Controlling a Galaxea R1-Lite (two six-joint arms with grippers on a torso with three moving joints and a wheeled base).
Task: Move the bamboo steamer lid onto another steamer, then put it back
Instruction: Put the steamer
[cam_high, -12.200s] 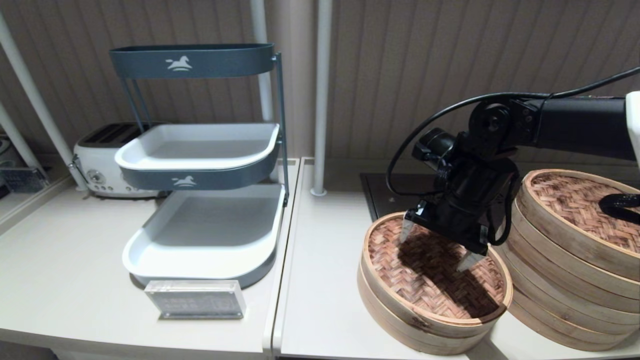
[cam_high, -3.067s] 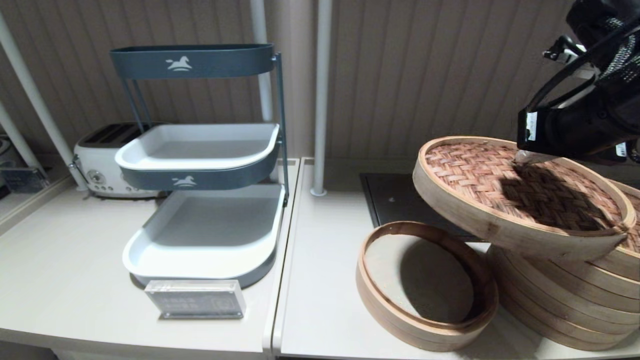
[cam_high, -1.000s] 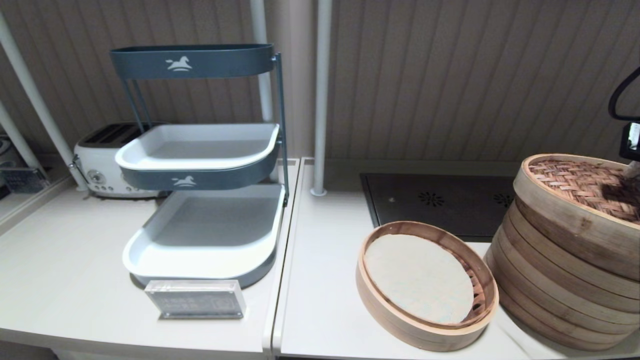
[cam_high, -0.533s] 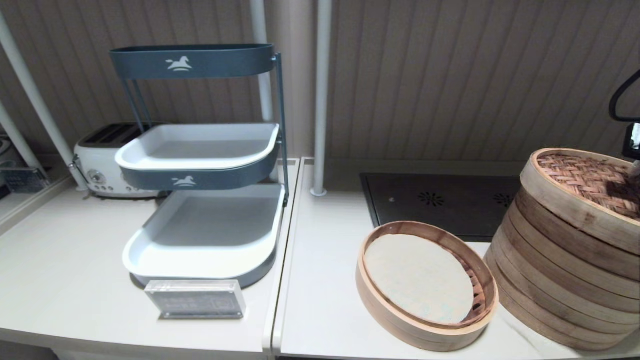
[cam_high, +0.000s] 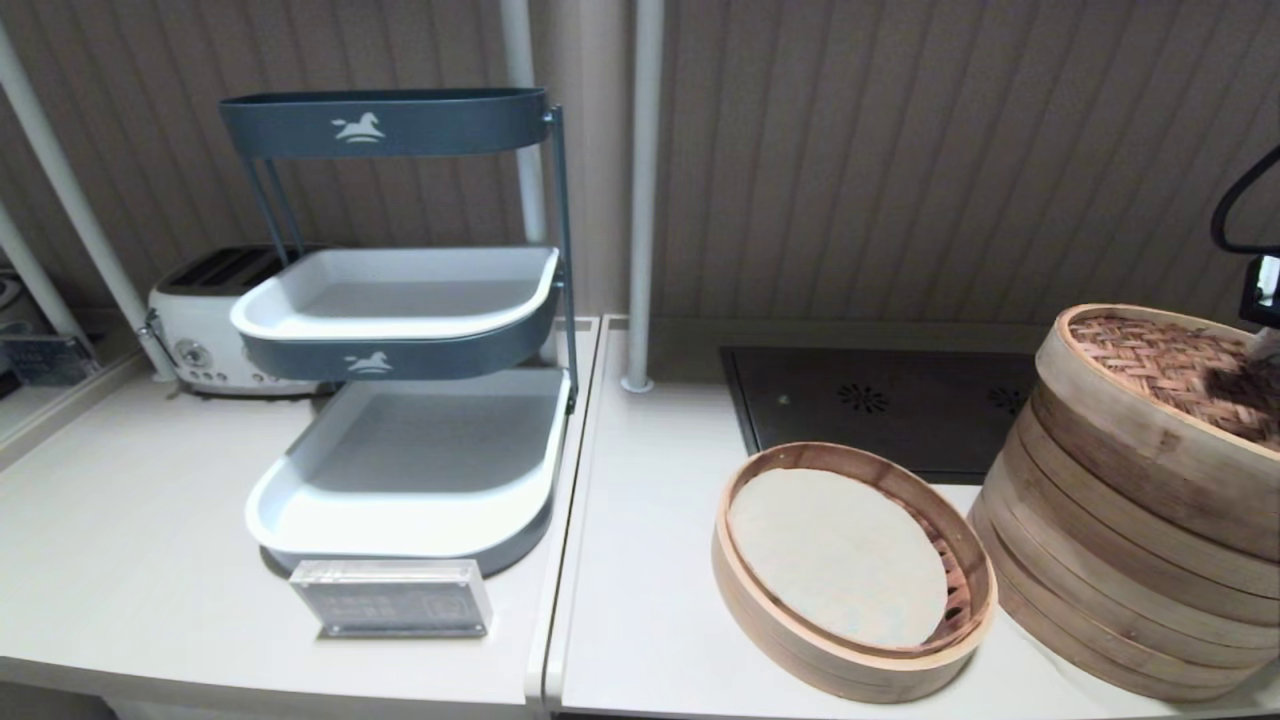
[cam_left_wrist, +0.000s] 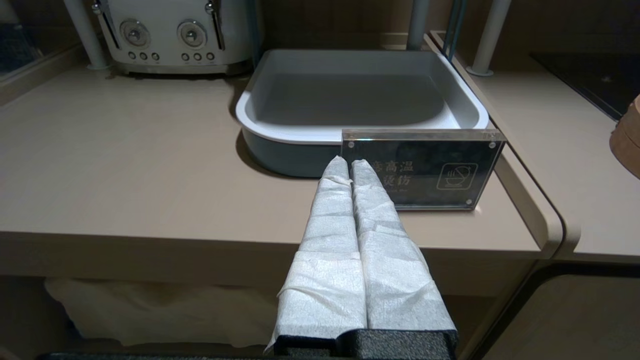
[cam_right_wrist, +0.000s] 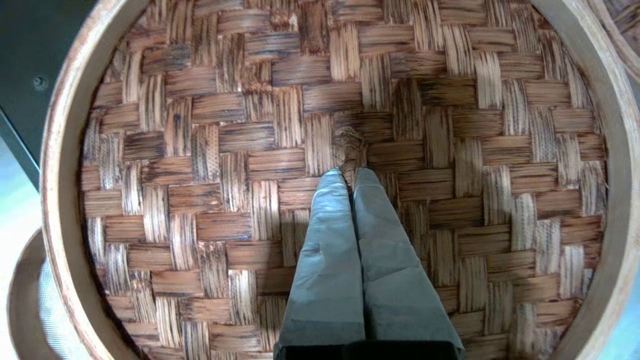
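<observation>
The bamboo steamer lid sits tilted on top of the tall steamer stack at the far right, its woven top facing up. My right gripper is shut on the lid's small centre loop; in the head view only a finger shows at the frame's edge. The low single-ring steamer with its pale liner stands uncovered left of the stack. My left gripper is parked shut and empty off the counter's front left edge.
A three-tier grey rack and an acrylic sign stand on the left counter, with a toaster behind. A black hob lies behind the low steamer. Two white poles rise at the back. Another lid's rim shows beneath.
The lid was lifted off the low steamer and carried right onto the tall stack. In the last second it rose slightly, then settled a little lower again.
</observation>
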